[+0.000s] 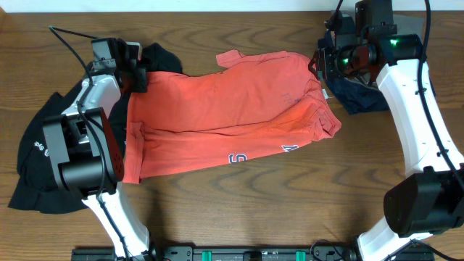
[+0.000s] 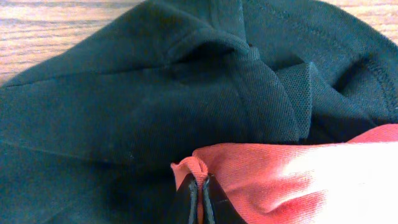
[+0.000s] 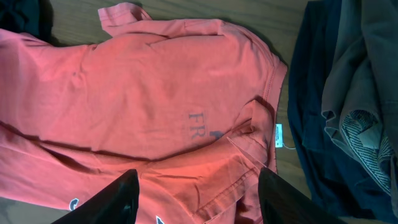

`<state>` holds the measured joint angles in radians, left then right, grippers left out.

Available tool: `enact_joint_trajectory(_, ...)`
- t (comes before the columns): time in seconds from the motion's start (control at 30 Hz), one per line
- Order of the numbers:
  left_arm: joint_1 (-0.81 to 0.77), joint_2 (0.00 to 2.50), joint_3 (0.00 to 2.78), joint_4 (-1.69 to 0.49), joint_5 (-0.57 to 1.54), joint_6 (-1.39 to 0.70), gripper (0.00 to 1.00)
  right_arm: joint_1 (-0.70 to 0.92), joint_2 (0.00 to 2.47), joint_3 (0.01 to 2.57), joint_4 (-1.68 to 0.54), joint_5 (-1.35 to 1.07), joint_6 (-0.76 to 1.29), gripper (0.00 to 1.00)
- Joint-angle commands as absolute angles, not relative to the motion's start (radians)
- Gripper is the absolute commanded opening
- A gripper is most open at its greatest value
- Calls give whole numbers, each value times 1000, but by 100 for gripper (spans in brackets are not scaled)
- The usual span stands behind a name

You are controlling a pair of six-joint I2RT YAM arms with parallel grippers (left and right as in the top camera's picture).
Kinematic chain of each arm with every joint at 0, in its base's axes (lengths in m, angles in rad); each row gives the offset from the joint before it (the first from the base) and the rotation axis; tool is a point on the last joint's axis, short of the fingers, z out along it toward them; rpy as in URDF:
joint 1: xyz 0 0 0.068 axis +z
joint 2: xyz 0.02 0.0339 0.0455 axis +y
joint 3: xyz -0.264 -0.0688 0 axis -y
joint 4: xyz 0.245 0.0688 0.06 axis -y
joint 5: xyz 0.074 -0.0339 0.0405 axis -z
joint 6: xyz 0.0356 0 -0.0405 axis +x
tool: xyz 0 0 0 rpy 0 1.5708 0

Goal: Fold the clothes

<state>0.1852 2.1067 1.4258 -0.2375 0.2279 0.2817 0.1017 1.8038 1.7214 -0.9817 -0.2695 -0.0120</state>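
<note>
Orange-red cotton covers the middle of the wooden table (image 1: 254, 210). The orange-red T-shirt (image 1: 225, 119) lies spread out and rumpled, reaching from the left arm across to the right one. Bits of white-and-navy lettering peep out along its near edge.

From where I stand, the left gripper (image 2: 202, 190) has its two dark fingers pressed together on a fold of the shirt's edge at the far-left corner, with red cloth pinched between them. Beneath and around that corner sits the black top (image 1: 36, 159). It is bunched along the table's left side, partly under the arm, and shows a small white logo.

At the far-right end the right gripper (image 3: 199, 186) hangs above the shirt's collar area, fingers spread wide with nothing between them. A small white label (image 3: 278, 134) shows at the neckline. Just beside that end lies a crumpled dark navy garment (image 3: 317, 124) with a grey cloth (image 3: 360, 68) heaped on it.
</note>
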Motion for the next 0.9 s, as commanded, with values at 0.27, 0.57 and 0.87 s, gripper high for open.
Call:
enact_joint_trajectory(0.27, 183, 1948, 1444, -307, 164, 205, 6, 113, 1792, 1734, -948, -224, 34, 52)
enact_joint_trajectory(0.57, 178, 1777, 1444, -585, 176, 116, 6, 114, 1806, 1734, -831, -213, 40, 52)
enact_joint_trajectory(0.87, 157, 1752, 1444, -748, 175, 118, 6, 144, 2008, 1734, -567, -205, 82, 49)
